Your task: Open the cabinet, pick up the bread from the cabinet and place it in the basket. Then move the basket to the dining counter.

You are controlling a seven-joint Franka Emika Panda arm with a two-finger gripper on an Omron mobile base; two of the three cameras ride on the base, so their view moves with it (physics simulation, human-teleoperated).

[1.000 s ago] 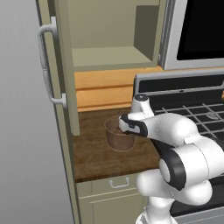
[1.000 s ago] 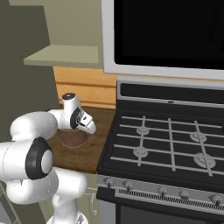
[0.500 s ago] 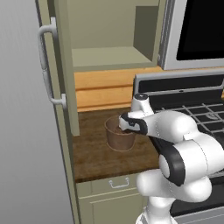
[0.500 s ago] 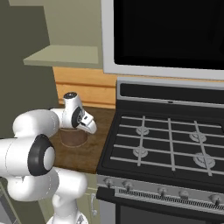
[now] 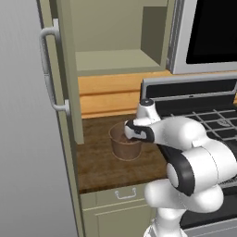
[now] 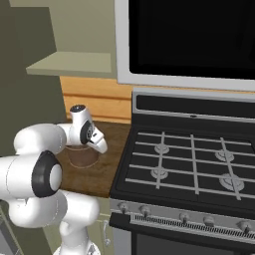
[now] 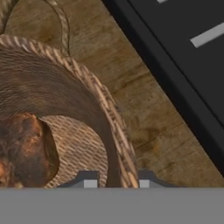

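Note:
The small brown woven basket [image 5: 125, 144] [image 6: 81, 157] stands on the short dark wood worktop [image 5: 99, 162] below the cabinet. In the hand view the dark brown bread [image 7: 22, 146] lies inside the basket [image 7: 65, 65]. My gripper [image 5: 131, 133] [image 6: 94, 145] [image 7: 117, 183] sits at the basket's right rim. Its two fingertips straddle the woven wall, one inside and one outside, shut on it. The cabinet [image 5: 115, 60] stands open, its door [image 5: 67, 69] swung out to the left and its lower shelf bare. The dining counter is out of view.
A black gas stove [image 5: 208, 115] [image 6: 189, 159] borders the worktop on the right, its edge close to the basket [image 7: 175, 78]. A microwave [image 6: 189, 40] hangs above it. An olive drawer [image 5: 118, 194] is below the worktop. A grey wall [image 5: 23, 139] closes the left.
The gripper's fingers have closed from wide open onto the basket's rim. The arm and the basket have kept their places.

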